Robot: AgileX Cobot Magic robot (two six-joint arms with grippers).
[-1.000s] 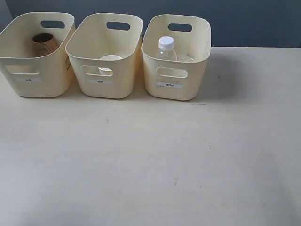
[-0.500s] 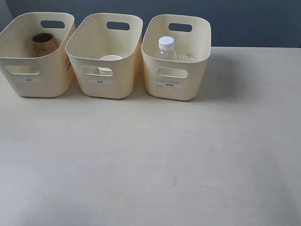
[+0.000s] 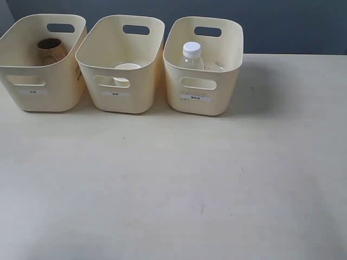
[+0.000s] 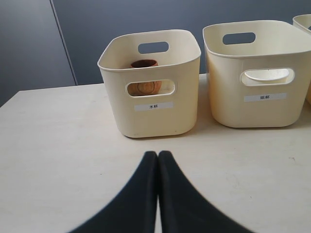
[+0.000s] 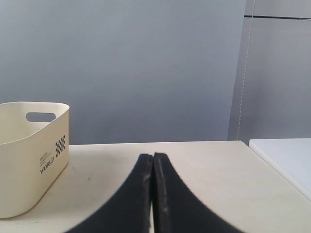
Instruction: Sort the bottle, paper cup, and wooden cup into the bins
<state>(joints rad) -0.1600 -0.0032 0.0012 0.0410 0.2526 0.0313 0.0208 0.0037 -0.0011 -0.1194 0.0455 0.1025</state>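
Three cream bins stand in a row at the back of the table. The left bin holds the brown wooden cup, also seen as the wooden cup in the left wrist view. Inside the middle bin sits the white paper cup; its rim shows through the handle slot as the paper cup. The clear bottle with a white cap stands in the right bin. My left gripper is shut and empty, well short of the left bin. My right gripper is shut and empty over bare table.
The right wrist view shows one bin with a chequered "WORLD" print off to one side, and the table's edge with a white surface beyond. A blue-grey wall runs behind the bins. Neither arm appears in the exterior view.
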